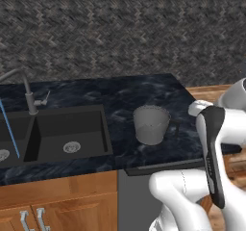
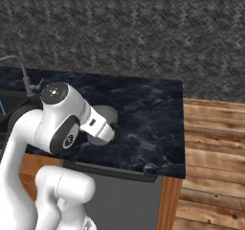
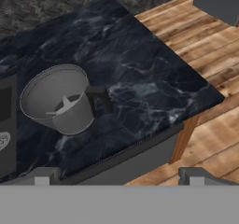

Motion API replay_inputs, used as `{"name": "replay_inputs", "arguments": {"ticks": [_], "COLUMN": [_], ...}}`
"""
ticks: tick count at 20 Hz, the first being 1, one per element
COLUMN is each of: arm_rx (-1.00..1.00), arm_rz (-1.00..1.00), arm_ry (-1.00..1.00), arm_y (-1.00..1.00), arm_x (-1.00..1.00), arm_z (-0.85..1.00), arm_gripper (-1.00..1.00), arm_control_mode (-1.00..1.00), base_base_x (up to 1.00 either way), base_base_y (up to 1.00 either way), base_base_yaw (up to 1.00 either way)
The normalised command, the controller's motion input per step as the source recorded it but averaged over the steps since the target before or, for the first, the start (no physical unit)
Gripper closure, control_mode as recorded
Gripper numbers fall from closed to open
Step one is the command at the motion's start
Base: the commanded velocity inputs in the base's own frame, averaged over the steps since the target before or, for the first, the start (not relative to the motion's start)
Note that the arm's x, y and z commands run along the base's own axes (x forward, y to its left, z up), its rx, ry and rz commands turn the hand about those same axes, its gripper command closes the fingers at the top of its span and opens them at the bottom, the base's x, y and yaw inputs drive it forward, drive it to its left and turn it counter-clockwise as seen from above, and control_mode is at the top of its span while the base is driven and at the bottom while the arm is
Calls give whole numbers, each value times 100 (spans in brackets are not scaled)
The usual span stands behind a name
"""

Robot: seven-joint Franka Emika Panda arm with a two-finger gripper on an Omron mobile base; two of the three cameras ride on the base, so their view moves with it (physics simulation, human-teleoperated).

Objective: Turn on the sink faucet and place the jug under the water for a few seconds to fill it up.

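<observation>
Just jug (image 3: 58, 99) beyond spread pincer (image 3: 119, 175)

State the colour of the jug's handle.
The jug has a dark, nearly black handle, clearest in the hand view.

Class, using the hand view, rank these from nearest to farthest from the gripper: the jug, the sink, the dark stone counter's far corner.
1. jug, upright on the counter, ahead and left of the open gripper.
2. sink, at the left edge beyond the jug.
3. counter's far corner, at the top.
</observation>
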Motion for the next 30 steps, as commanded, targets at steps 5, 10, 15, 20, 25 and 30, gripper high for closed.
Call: {"name": "replay_inputs", "arguments": {"ticks": [5, 10, 15, 20, 25, 30], "arm_rx": [0, 0, 3, 11, 10, 5], "arm_rz": [19, 28, 29, 30, 34, 28], "arm_ry": [0, 0, -3, -13, -6, -12], "arm_y": [-38, -55, -43, -27, -13, -4], "arm_x": [21, 15, 14, 38, 47, 39], "arm_z": [0, 0, -25, -33, -25, -31], "arm_gripper": [-100, -100, -100, -100, -100, -100], "arm_control_mode": [-100, -100, -100, -100, -100, -100], "base_base_x": [0, 0, 0, 0, 0, 0], "base_base_y": [0, 0, 0, 0, 0, 0], "base_base_yaw": [0, 0, 0, 0, 0, 0]}}
